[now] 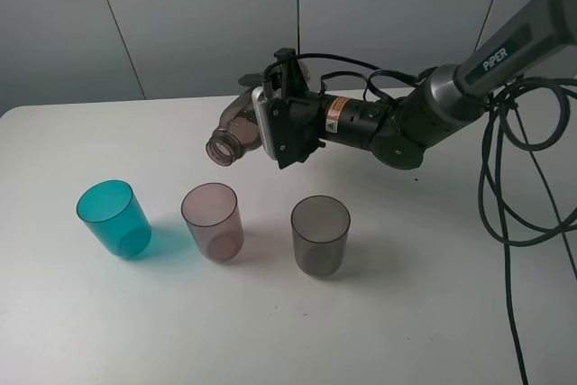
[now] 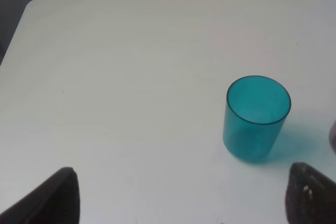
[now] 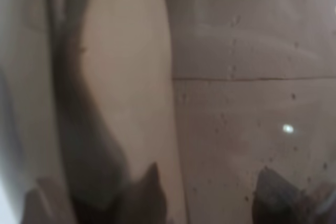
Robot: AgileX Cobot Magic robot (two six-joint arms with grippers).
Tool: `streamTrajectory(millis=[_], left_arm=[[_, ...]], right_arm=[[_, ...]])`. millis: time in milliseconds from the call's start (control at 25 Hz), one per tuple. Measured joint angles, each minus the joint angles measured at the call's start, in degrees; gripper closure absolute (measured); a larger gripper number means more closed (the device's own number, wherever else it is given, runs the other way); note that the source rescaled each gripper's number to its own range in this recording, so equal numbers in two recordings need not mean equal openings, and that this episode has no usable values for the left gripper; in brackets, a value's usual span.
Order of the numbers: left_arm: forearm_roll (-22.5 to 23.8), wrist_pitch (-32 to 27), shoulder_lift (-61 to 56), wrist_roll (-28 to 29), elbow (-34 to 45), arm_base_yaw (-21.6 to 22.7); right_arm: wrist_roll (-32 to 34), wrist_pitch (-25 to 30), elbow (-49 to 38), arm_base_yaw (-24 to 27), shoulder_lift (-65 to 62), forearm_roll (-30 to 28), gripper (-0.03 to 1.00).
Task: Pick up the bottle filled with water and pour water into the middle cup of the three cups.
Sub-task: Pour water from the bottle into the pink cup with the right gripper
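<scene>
**Bottle tipped, mouth just short of the pink cup**

Nearest you, a row stands on the table point(image 1: 406, 313): teal cup point(image 1: 113, 216) left, the middle cup point(image 1: 212, 221), grey cup point(image 1: 320, 233) right. Your left gripper point(image 2: 184, 195) faces the teal one, fingers spread wide and empty. Farther back, your right gripper point(image 1: 275, 114) is clamped round the bottle point(image 1: 233, 128). It lays the bottle almost flat so the mouth aims left and down to pour. The mouth hangs above and just behind the middle cup.

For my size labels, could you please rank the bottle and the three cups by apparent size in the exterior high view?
1. Teal cup, pink cup and grey cup: they look alike, so I leave them tied.
2. Bottle: unsure. The right gripper hides most of it, and the part that shows looks smaller than a cup.
</scene>
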State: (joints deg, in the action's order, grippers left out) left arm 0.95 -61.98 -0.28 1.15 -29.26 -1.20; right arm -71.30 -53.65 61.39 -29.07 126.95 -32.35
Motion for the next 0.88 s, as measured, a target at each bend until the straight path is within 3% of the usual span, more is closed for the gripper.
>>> streamTrajectory(millis=[880], left_arm=[[0.0, 0.0, 0.0, 0.1, 0.0, 0.0]], right_arm=[[-4.3, -0.3, 0.0, -1.5, 0.0, 0.0, 0.97]])
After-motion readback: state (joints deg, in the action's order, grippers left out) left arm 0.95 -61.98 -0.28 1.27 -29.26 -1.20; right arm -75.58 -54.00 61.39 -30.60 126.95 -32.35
